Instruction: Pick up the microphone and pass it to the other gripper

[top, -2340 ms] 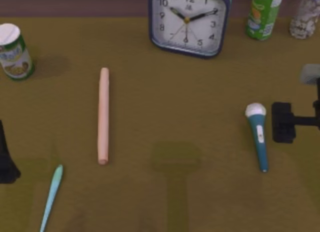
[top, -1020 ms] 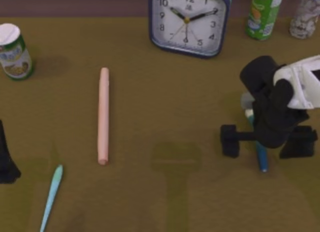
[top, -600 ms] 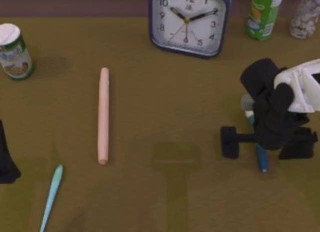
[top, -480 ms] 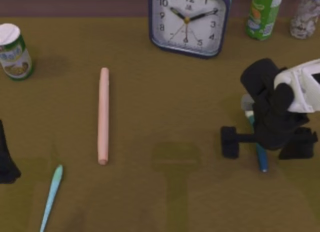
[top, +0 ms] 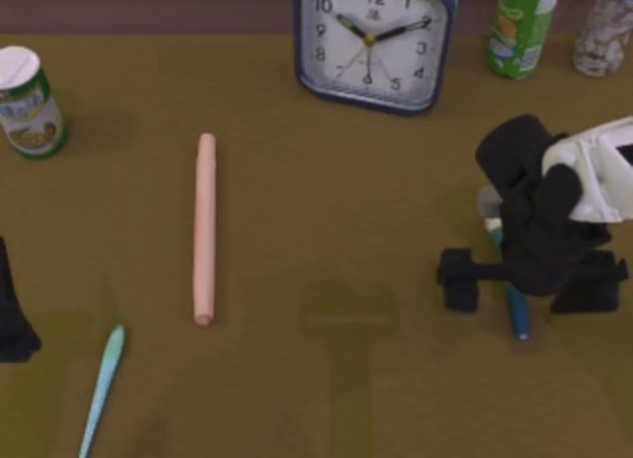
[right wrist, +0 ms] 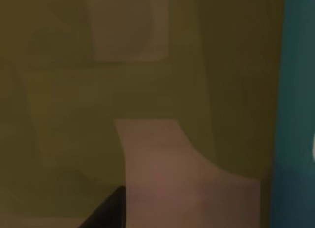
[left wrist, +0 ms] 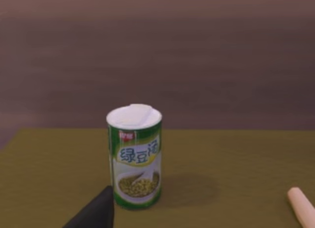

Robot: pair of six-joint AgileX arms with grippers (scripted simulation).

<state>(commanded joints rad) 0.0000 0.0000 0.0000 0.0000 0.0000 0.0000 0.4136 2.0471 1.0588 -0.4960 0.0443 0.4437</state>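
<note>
Microphone: lies on the table at the right side, mostly hidden under the right arm; only its teal handle end and a bit of the white head and upper handle show.
Right gripper: low over the microphone, fingers spread wide, one on each side of the handle, apparently not touching it.
Left gripper: parked at the left edge, its opening cannot be told.
Nearby: pink rod, clock, green can.
</note>
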